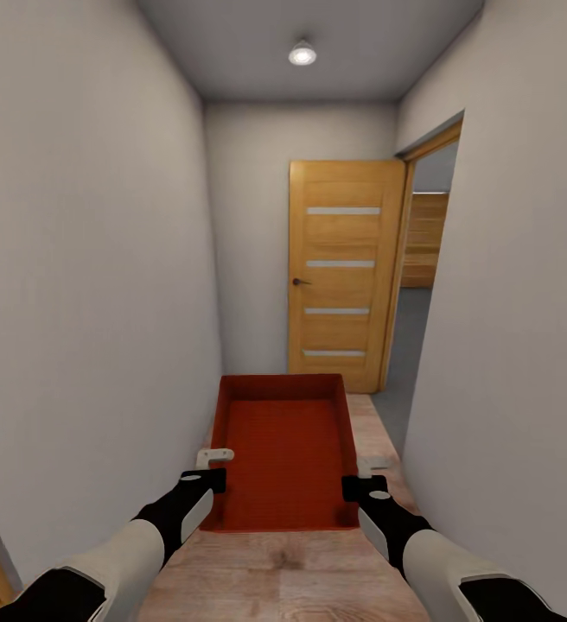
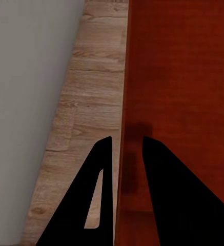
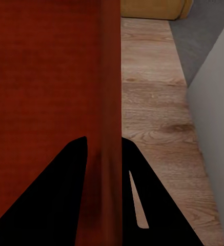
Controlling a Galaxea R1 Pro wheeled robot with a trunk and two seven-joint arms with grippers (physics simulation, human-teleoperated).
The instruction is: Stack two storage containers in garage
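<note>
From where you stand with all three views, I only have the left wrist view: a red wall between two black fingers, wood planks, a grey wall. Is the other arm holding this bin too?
Observer: Yes. The right gripper straddles the opposite side wall of the storage container, one finger inside, one outside.
Operator: And what lies ahead of the robot?
Observer: A narrow corridor ending at an orange wooden door, swung open.
Operator: Any sign of the garage?
Observer: Right of that door, a doorway opens onto a dark grey floor.
Operator: Is anything in the bin?
Observer: No, the head view shows its bottom bare.
</note>
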